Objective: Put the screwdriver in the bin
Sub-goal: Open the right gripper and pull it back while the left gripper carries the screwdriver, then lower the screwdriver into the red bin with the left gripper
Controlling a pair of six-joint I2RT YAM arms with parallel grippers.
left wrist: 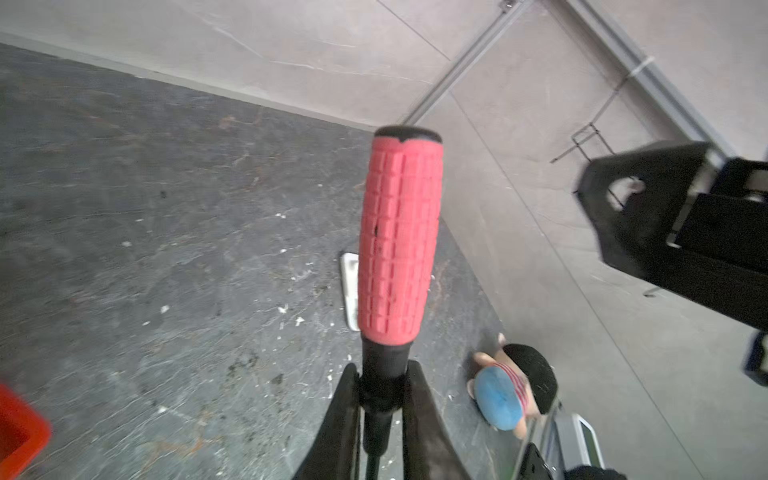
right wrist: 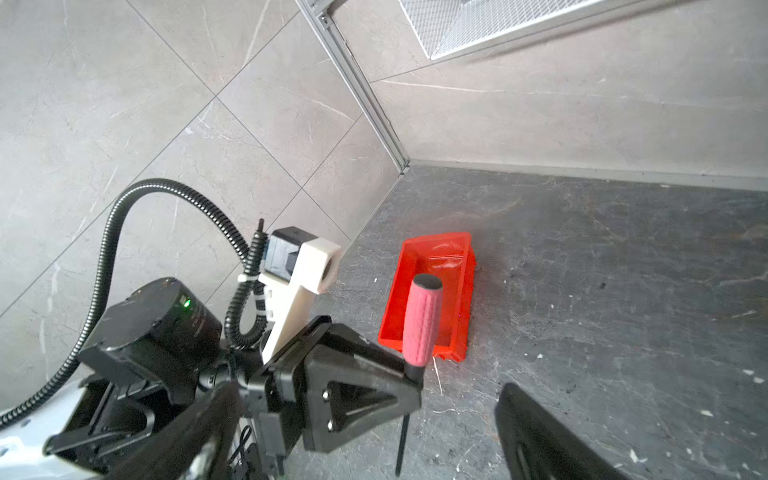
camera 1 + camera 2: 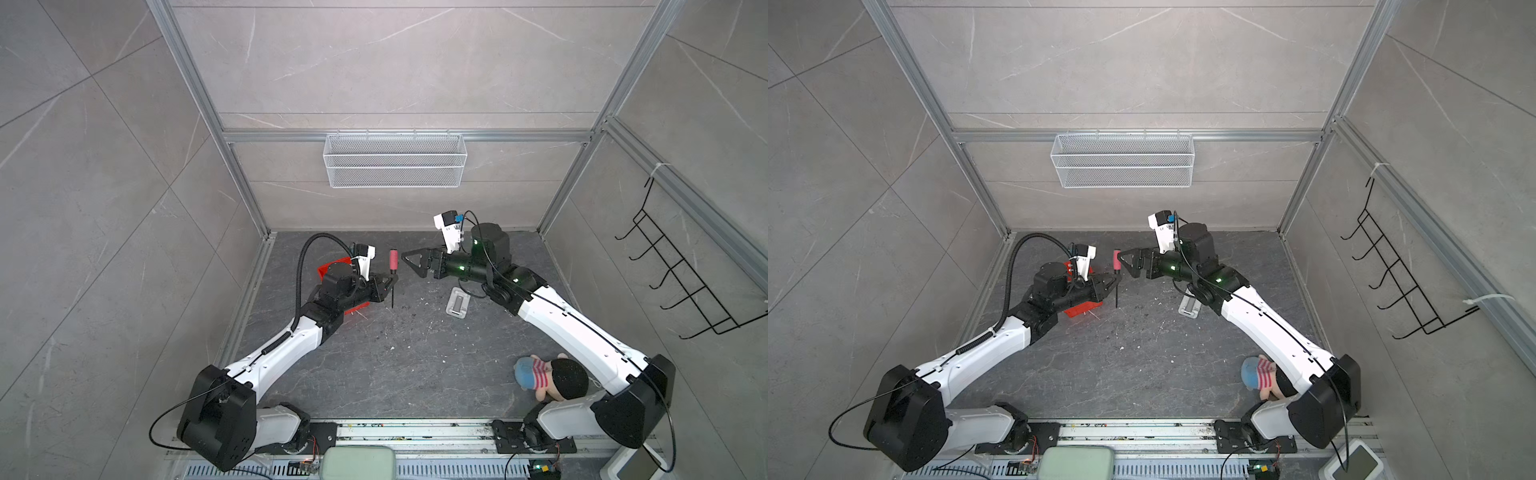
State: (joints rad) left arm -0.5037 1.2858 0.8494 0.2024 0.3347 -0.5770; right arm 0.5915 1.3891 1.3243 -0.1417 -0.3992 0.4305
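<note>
The screwdriver has a red ribbed handle, a black collar and a thin dark shaft. It hangs upright above the dark floor, handle up, with my left gripper shut on its black collar. The red bin lies on the floor just behind and to the left of the screwdriver, and my left arm covers most of the bin in both top views. My right gripper stands open a little to the right of the handle, not touching it.
A silver-grey metal plate lies under my right forearm. A plush doll sits at the front right. A white wire basket hangs on the back wall and a black wire rack on the right wall.
</note>
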